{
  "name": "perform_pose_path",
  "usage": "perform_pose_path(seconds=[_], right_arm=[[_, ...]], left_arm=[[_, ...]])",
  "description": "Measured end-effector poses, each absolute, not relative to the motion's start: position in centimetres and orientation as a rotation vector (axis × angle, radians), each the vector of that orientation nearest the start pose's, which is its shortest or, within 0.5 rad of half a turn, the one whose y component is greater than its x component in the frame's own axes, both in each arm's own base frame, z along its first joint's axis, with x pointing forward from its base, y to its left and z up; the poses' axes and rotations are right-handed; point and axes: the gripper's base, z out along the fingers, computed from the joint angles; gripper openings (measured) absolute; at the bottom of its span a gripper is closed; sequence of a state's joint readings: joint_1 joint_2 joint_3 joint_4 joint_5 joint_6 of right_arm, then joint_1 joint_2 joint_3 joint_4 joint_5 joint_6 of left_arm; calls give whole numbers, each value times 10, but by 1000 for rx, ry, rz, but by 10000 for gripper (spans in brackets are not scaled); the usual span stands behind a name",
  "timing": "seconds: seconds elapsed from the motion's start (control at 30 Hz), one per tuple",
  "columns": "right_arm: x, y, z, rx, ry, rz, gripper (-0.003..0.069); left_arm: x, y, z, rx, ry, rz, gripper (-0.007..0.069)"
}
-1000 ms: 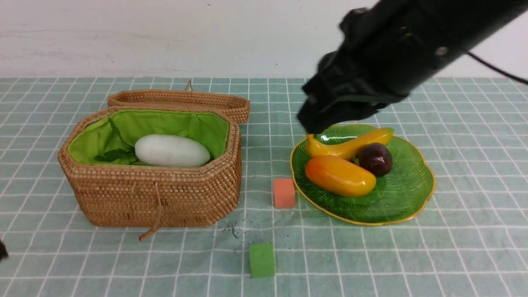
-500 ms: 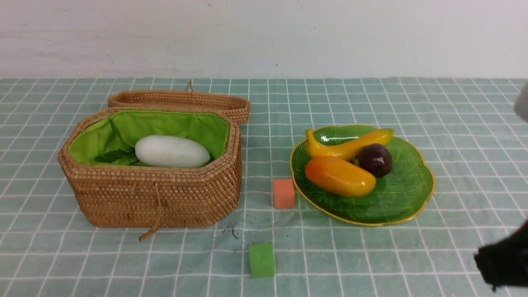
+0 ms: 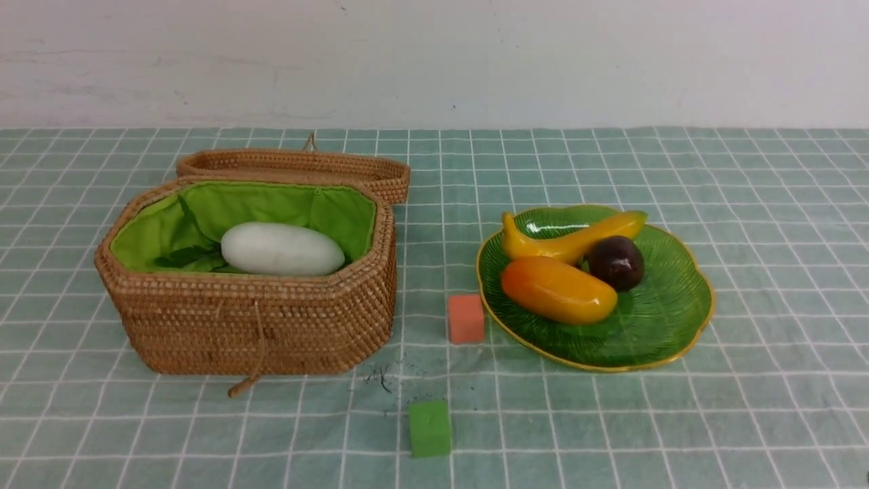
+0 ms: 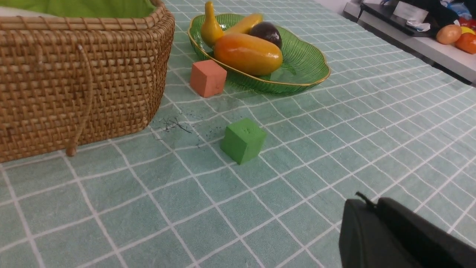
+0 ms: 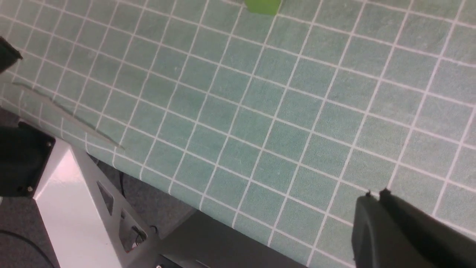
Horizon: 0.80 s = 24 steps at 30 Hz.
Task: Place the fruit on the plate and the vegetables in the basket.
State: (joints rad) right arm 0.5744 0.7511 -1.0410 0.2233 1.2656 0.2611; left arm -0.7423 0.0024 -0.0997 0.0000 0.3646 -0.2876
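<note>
Nearest the robot, both arms have withdrawn from the counter [image 3: 747, 421], jaws closed and empty. Farther off, banana [image 3: 577, 238], mango [image 3: 558, 289] and mangosteen [image 3: 616, 262] lie on the plate [image 3: 665, 319]; radish [image 3: 282, 248] fills the basket [image 3: 258, 326]. Sorting looks finished.

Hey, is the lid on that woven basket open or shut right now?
Open. The lid lies flipped back behind the basket, so the green lining and a white radish inside show.

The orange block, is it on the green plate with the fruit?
No, the orange block sits on the tablecloth beside the plate.
</note>
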Motion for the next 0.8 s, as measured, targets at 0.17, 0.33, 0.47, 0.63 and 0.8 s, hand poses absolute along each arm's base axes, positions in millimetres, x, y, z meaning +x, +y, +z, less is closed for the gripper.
perform_pose_path(seconds=[0.17, 0.33, 0.47, 0.63, 0.8], right_arm=[[63, 43, 395, -148, 2397, 572, 20], [49, 20, 367, -65, 2190, 323, 20], [56, 8, 305, -65, 1909, 105, 21], [58, 2, 197, -78, 1797, -21, 21], [53, 1, 174, -47, 1851, -6, 21]], left_arm=[[37, -34, 213, 409, 1767, -744, 39], [37, -34, 213, 409, 1767, -744, 43], [37, -34, 213, 409, 1768, -743, 43], [37, -34, 213, 409, 1768, -743, 46], [37, -34, 213, 409, 1768, -743, 52]])
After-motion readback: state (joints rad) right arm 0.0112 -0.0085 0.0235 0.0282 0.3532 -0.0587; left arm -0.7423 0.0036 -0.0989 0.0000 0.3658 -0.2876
